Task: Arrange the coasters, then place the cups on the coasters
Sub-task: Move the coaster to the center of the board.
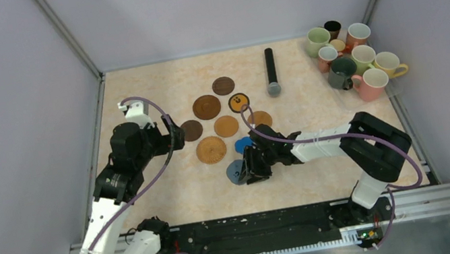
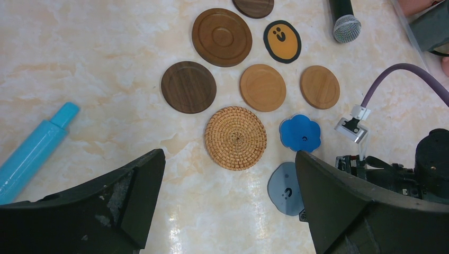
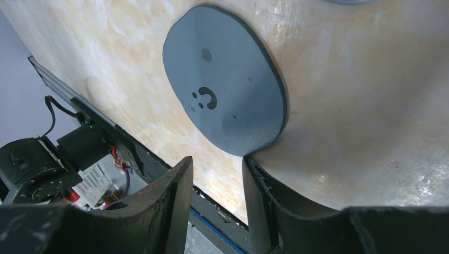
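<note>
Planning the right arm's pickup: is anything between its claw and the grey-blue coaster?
Nothing visible does. The right claw is at the edge of the grey-blue coaster, with one fingertip about touching it.

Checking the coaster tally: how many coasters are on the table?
9. Mid-table cluster: far dark brown, large brown, black-and-orange, left dark brown, two tan, woven; blue flower and grey-blue by the right gripper. None apparently hidden.
</note>
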`<state>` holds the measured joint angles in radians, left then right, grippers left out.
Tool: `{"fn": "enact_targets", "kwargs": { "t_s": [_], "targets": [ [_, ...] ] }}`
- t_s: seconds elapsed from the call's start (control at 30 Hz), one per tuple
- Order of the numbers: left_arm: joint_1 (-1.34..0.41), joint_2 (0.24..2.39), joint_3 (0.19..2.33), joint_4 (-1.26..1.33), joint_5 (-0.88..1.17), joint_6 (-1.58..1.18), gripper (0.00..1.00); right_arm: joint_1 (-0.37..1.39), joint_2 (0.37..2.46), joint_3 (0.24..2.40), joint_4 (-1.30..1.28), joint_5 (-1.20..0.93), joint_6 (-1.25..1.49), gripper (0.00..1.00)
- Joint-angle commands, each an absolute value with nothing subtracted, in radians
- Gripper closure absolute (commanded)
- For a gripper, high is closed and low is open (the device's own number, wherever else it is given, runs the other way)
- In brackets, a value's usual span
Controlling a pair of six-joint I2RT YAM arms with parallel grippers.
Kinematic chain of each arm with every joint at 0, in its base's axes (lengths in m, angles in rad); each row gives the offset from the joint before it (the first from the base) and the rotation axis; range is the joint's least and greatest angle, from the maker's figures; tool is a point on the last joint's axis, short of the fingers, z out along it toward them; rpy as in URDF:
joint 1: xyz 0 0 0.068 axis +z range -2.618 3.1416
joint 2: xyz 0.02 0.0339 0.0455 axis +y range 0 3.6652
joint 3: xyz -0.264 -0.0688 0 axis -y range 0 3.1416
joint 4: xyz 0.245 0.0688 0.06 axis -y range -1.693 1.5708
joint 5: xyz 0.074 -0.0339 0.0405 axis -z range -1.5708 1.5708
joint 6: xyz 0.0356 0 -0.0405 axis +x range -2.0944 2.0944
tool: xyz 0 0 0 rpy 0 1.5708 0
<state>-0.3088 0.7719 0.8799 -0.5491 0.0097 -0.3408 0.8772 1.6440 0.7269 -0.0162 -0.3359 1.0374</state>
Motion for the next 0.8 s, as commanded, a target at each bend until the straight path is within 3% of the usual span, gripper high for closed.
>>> {"fn": "enact_targets", "kwargs": {
  "t_s": [0.0,0.77],
  "targets": [
    [-0.311,0.76,0.878,-0.511,0.01,-0.333,0.01,0.889,1.696,0.728,-0.085,-0.234,0.988,0.59],
    [-0.311,0.763,0.878,-0.509,0.014,-0.334,0.01,0.901,1.754,0.787,-0.09,-0.258,0.975,0.6]
  ]
}}
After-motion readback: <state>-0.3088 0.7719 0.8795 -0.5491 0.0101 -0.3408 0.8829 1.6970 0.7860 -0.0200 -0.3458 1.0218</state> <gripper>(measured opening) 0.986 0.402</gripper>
